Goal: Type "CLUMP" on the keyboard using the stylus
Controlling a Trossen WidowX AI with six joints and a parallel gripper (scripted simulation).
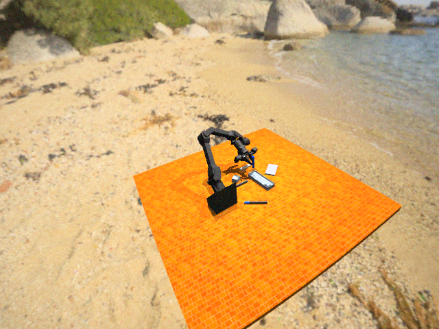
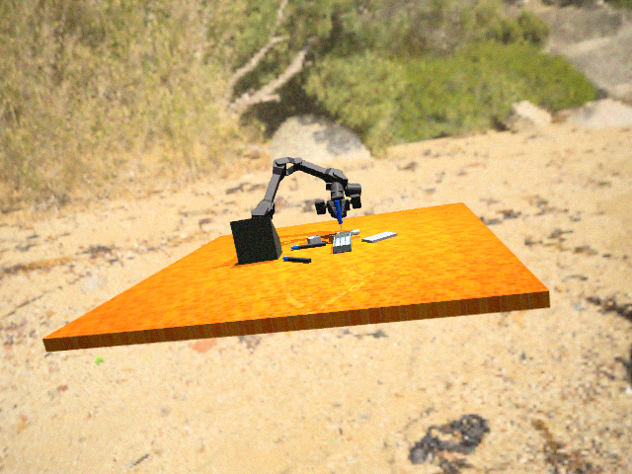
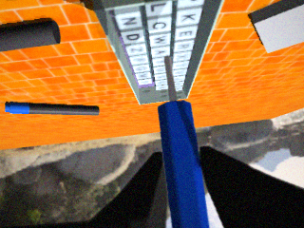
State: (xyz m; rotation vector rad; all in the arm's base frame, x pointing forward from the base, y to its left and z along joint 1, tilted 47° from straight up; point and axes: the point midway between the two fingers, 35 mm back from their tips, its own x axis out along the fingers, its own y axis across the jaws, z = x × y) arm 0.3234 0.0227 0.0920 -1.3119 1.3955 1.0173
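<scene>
My gripper (image 1: 251,160) (image 2: 338,207) (image 3: 180,157) is shut on the blue stylus (image 1: 253,163) (image 2: 339,216) (image 3: 184,190) and holds it nearly upright, thin grey tip down. The keyboard (image 1: 261,179) (image 2: 342,243) (image 3: 186,32) lies below, a grey case with rows of white lettered keys. In the wrist view the tip shows over the middle row, near the A key, beyond L, C and W. In the exterior view the tip is close above the keyboard's far end. Whether it touches a key I cannot tell. The keyboard's nearest end is cut off in the wrist view.
A blue-ended black pen (image 1: 256,203) (image 2: 298,260) (image 3: 64,109) lies left of the keyboard in the wrist view. A thicker dark pen (image 1: 241,183) (image 2: 311,246) (image 3: 28,35) lies nearer. A white pad (image 1: 271,168) (image 2: 379,237) (image 3: 282,30) lies on the other side. A small grey-white block (image 1: 235,178) (image 2: 313,239) sits near the arm.
</scene>
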